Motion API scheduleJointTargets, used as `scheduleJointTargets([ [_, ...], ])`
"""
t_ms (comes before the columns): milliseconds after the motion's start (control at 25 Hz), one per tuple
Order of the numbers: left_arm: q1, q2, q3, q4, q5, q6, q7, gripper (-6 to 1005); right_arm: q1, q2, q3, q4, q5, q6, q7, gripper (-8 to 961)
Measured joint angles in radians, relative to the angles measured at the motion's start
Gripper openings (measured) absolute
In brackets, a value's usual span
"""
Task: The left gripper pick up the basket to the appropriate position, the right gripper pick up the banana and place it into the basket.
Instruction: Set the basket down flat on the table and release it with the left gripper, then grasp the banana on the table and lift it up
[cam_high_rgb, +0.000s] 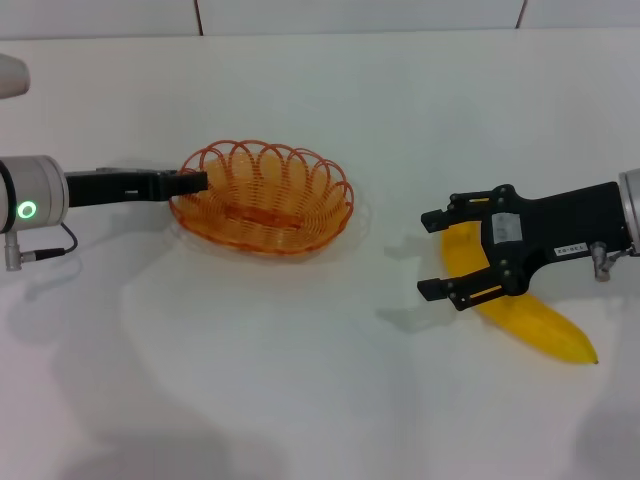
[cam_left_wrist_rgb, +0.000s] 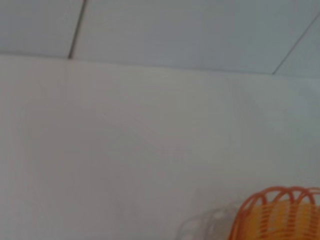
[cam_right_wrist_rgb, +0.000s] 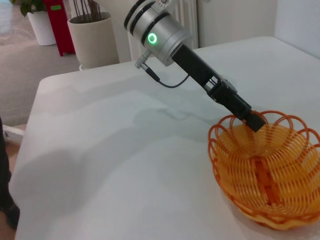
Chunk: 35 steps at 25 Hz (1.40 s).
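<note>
The orange basket (cam_high_rgb: 262, 197) stands on the white table, left of the middle. My left gripper (cam_high_rgb: 193, 182) reaches in from the left and is opening at the basket's left rim. The right wrist view shows this gripper at the basket (cam_right_wrist_rgb: 270, 175). A piece of the basket's rim shows in the left wrist view (cam_left_wrist_rgb: 280, 212). The yellow banana (cam_high_rgb: 530, 318) lies on the table at the right. My right gripper (cam_high_rgb: 433, 255) is open, with its two fingers on either side of the banana's far-left end.
The white table (cam_high_rgb: 300, 380) has bare room in front and between basket and banana. In the right wrist view the table's far edge (cam_right_wrist_rgb: 45, 85) shows, with a plant pot (cam_right_wrist_rgb: 95, 37) and a red object (cam_right_wrist_rgb: 60, 25) on the floor beyond.
</note>
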Motion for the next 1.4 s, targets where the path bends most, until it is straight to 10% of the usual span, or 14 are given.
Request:
scheduleJointTargets([
  [440, 0.063, -0.001, 0.000, 0.073, -0.134, 0.085, 0.254, 606, -0.006, 0.001, 0.007, 0.000, 0.010, 0.005, -0.003, 898],
  [920, 0.233, 0.001, 0.000, 0.093, -0.385, 0.257, 0.769, 601, -0.028, 0.005, 0.006, -0.008, 0.097, 0.005, 0.003, 897],
  [1400, 0.281, 0.004, 0.004, 0.075, -0.341, 0.334, 0.810, 593, -0.094, 0.020, -0.085, -0.199, 0.128, 0.018, 0.147, 897],
])
